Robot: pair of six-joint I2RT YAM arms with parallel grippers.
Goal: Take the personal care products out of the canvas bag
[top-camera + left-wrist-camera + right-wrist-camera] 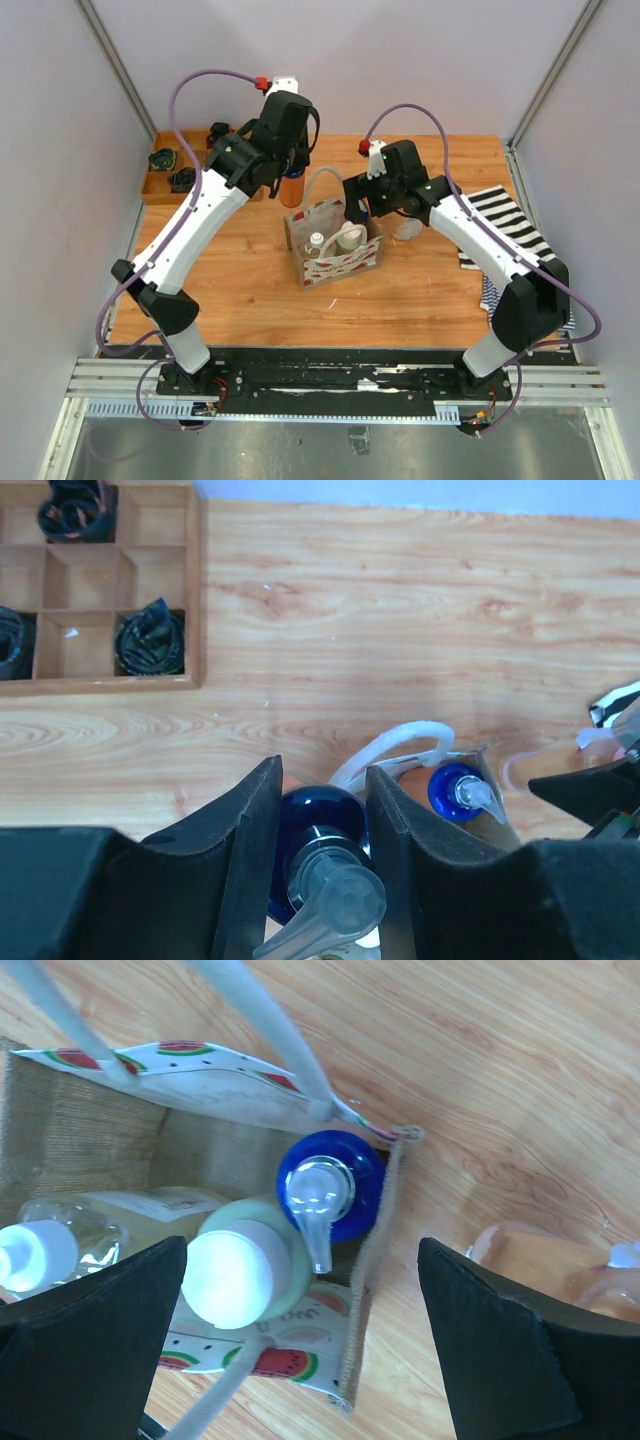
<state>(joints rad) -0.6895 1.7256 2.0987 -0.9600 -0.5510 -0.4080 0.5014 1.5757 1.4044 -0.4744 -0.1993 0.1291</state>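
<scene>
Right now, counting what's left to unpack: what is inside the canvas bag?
A blue pump bottle, a white-capped pale green bottle and a clear bottle. The floor of the canvas bag beneath them is hidden.

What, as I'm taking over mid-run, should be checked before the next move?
1. Left gripper shut on blue-capped amber bottle: ok.
2. That bottle outside the canvas bag: ok; set down on table: cannot tell.
3. Right gripper open above bag: ok.
4. Bag emptied: not ok; second blue-capped bottle, cream-lidded bottle and clear bottle are inside.
5. White handle clear of right gripper's descent: cannot tell.
</scene>
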